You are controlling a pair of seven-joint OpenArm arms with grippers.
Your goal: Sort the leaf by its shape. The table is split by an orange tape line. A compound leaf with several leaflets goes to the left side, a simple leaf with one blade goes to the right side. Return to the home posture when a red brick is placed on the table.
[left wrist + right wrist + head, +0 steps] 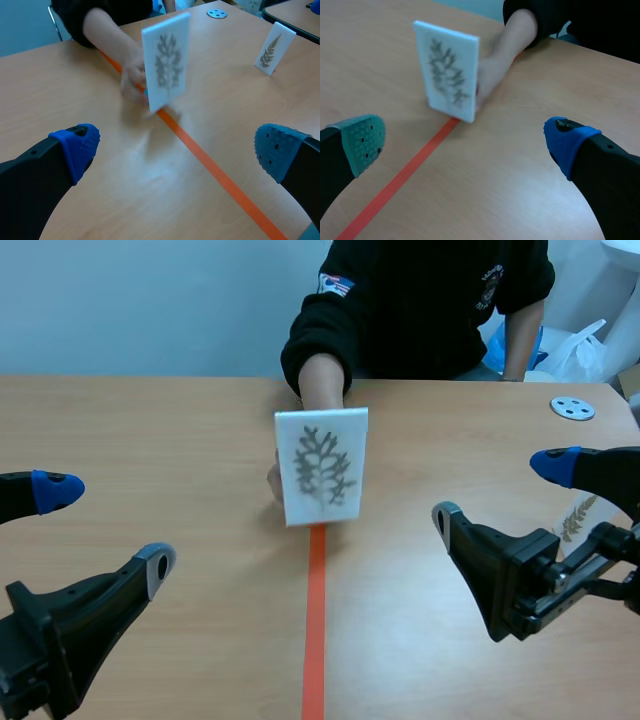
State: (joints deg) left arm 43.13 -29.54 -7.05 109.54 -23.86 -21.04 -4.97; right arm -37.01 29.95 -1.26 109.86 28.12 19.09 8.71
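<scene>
A wooden counter [150, 430] fills the scene, its near edge cut off. A person [420, 300] in a black top sits across it, shown only from chest to forearm. The left gripper [108, 528] and the right gripper [500, 490] sit low at either side. Each has its fingers spread wide apart with nothing between them, and the arms behind them run out of view.

An orange tape line [315, 620] runs straight ahead between the two grippers. At its far end stands a white leaf card [322, 466], upright, well ahead of both pairs of fingers and touching neither. It carries a grey, branching leaf print that is blurred in both wrist views.

The person's hand [132, 77] holds the card from behind and is mostly hidden by it in the scene view. Whether the card's lower edge rests on the counter cannot be told. In the left wrist view the card stands ahead of the gap between the fingers. In the right wrist view it stands ahead and nearer the green-padded finger.

A second card [270, 50] with a fern-like print stands just beyond the right gripper's fingers, which half cover it in the scene view. A small grey disc [572, 408] lies farther off, beyond that card.
</scene>
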